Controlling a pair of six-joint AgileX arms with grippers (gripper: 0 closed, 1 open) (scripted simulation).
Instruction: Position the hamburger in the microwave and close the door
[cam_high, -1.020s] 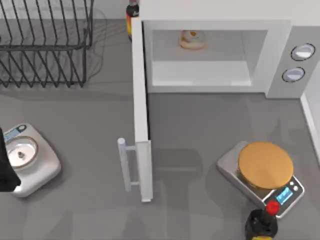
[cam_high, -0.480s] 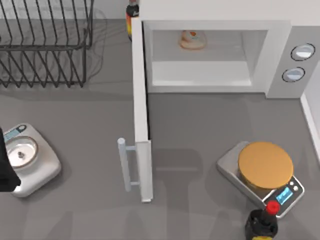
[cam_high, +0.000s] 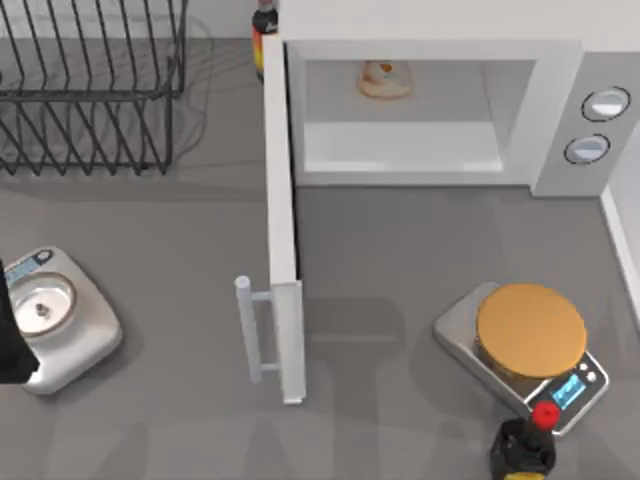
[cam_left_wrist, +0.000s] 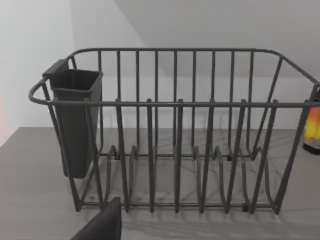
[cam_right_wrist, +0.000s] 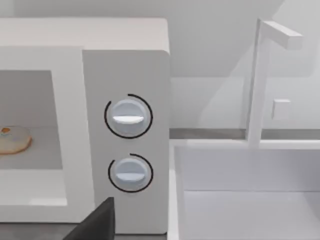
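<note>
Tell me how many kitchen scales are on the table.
2: a silver scale near the table's left edge, and a scale with a tan disc at front right, before the microwave.

The hamburger (cam_high: 384, 80) sits inside the microwave (cam_high: 440, 110), whose door (cam_high: 283, 250) stands wide open.

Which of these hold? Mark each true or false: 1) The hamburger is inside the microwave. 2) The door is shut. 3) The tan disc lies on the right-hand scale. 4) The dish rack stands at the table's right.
1) True: the hamburger sits in the cavity of the microwave.
2) False: the door stands wide open, edge-on toward the front.
3) True: the tan disc rests on the right-hand scale.
4) False: the dish rack stands at the table's back left.
</note>
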